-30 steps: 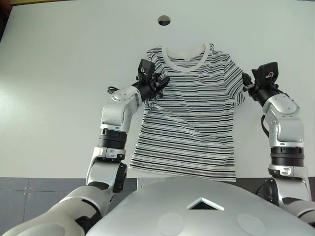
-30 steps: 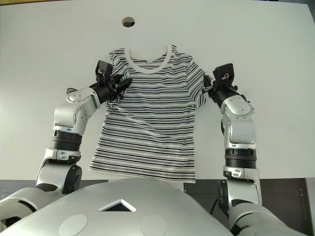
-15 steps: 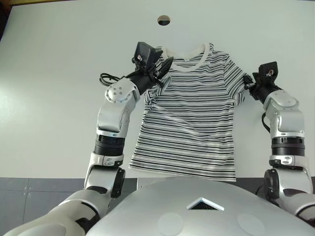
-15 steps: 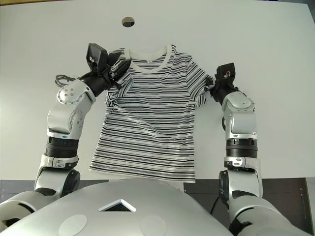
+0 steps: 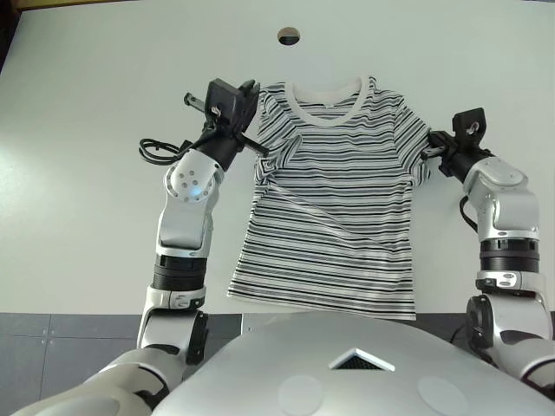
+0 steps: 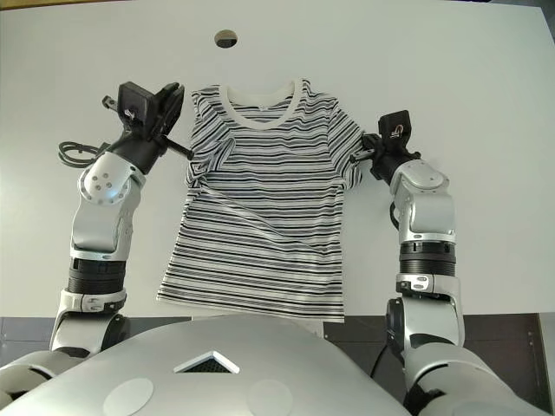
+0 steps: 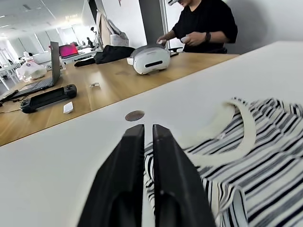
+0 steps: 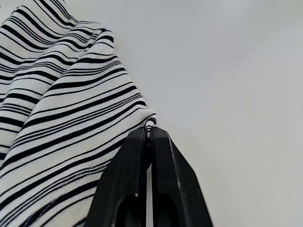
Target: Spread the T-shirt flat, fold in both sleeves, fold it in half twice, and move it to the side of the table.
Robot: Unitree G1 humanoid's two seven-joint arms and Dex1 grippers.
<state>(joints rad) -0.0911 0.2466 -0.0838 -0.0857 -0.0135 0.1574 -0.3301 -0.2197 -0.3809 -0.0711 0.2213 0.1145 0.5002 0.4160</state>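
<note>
A striped T-shirt (image 5: pixel 338 199) lies face up in the middle of the white table (image 5: pixel 104 173), collar away from the robot and hem at the near edge. A small round hole (image 5: pixel 289 35) in the tabletop sits beyond the collar. The left sleeve (image 5: pixel 276 156) seems to be tucked in over the chest, leaving bunched creases there, though the fold is hard to make out. The left gripper (image 7: pixel 148 127) is just beside the shirt's left shoulder, pointing toward the hole, with its two fingers pressed nearly together and nothing between them. The right gripper (image 8: pixel 148 132) is low at the table on the shirt's right side, fingers closed on the very edge of the right sleeve (image 8: pixel 71 109), which lies spread outward.
</note>
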